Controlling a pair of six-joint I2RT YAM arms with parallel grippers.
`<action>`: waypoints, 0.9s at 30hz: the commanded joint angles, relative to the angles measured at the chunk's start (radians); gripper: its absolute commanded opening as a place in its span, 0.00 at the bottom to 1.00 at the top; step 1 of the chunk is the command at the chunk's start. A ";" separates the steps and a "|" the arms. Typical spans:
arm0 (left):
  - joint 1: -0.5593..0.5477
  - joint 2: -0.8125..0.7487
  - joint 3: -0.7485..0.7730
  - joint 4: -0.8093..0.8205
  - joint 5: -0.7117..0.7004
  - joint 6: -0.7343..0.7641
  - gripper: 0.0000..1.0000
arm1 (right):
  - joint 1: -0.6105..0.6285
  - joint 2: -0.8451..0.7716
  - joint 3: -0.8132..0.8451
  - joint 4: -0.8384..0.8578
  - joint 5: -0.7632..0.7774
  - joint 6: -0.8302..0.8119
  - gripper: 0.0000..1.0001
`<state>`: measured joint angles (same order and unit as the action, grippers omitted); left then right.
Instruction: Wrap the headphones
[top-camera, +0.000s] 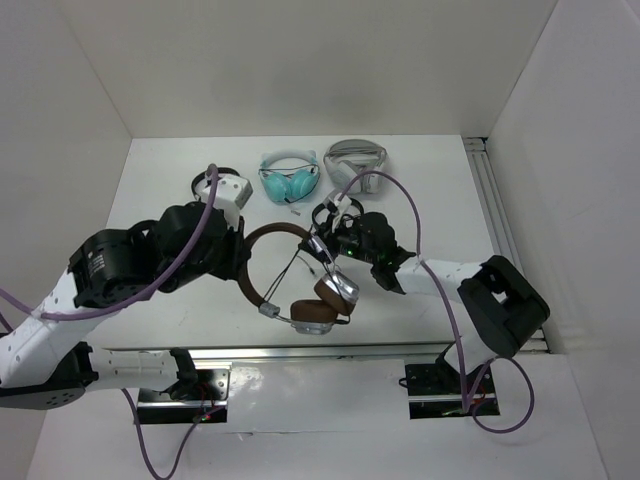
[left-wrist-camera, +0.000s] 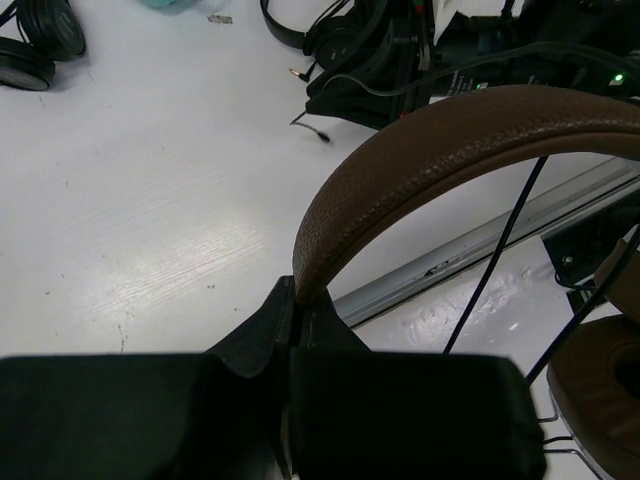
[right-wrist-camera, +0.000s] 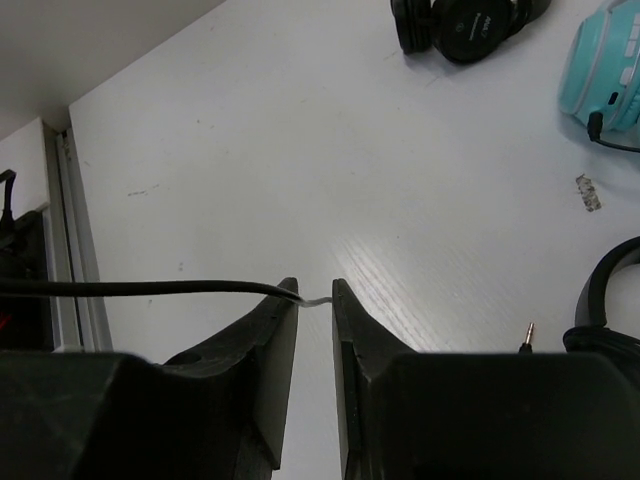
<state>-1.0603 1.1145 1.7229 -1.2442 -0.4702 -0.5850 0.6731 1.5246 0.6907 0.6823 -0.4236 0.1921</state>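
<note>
The headphones have a brown leather headband (top-camera: 262, 240) and brown-padded silver cups (top-camera: 318, 312), and hang near the table's front edge. My left gripper (top-camera: 240, 258) is shut on the headband (left-wrist-camera: 430, 150); the fingers (left-wrist-camera: 297, 300) pinch its middle. An ear pad (left-wrist-camera: 600, 380) shows at lower right, with the thin black cable (left-wrist-camera: 500, 250) running up past it. My right gripper (top-camera: 326, 240) is beside the cups. Its jaws (right-wrist-camera: 315, 290) stand a narrow gap apart. The cable (right-wrist-camera: 150, 288) lies over the left fingertip and its silver end bridges the gap.
A teal pair (top-camera: 288, 180), a grey-white pair (top-camera: 355, 157) and a small black pair (top-camera: 215, 185) lie along the back. Another black headset (top-camera: 335, 213) with a loose plug (right-wrist-camera: 527, 335) lies by my right gripper. Metal rails run along the front (top-camera: 300, 352) and right (top-camera: 495, 200).
</note>
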 joint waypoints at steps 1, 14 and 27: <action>-0.004 -0.006 0.058 0.043 -0.002 -0.064 0.00 | -0.006 0.014 -0.017 0.148 -0.009 0.021 0.27; -0.004 0.024 0.092 0.043 0.041 -0.084 0.00 | -0.006 0.051 0.015 0.194 0.059 0.032 0.26; -0.004 -0.047 0.087 0.011 -0.234 -0.317 0.00 | 0.095 0.042 -0.115 0.301 0.158 0.070 0.01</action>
<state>-1.0615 1.1328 1.7985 -1.2968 -0.5655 -0.7643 0.7155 1.6066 0.6323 0.9134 -0.3489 0.2573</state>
